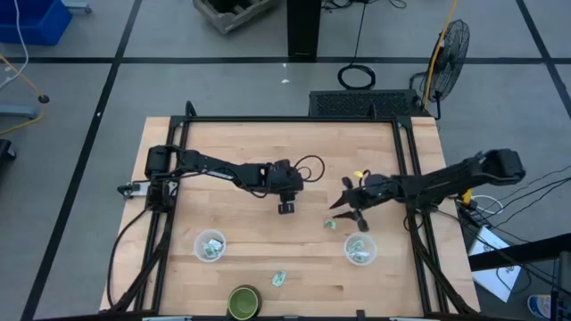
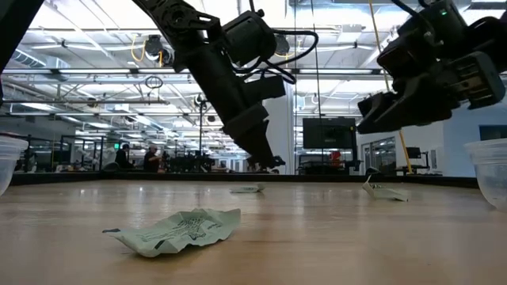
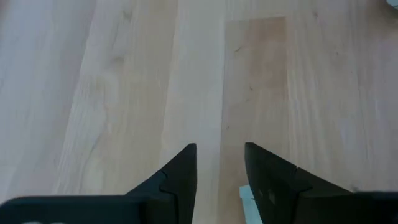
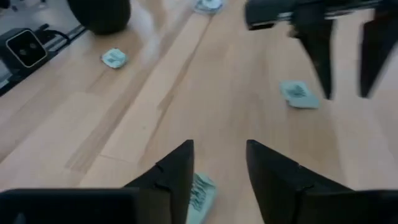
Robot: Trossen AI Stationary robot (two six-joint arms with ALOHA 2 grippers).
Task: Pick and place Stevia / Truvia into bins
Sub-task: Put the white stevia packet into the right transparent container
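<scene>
Dark green container beside loose packet, cups holding packets

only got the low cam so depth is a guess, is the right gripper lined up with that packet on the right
observer: yes. In the right wrist view the right packet lies on the table between the open fingers of the right gripper, not gripped.
operator: anything in the cups
observer: from above, both the left cup and the right cup hold packets.
operator: left gripper?
observer: the left gripper is open, with the edge of a middle packet showing by its fingers.
</scene>
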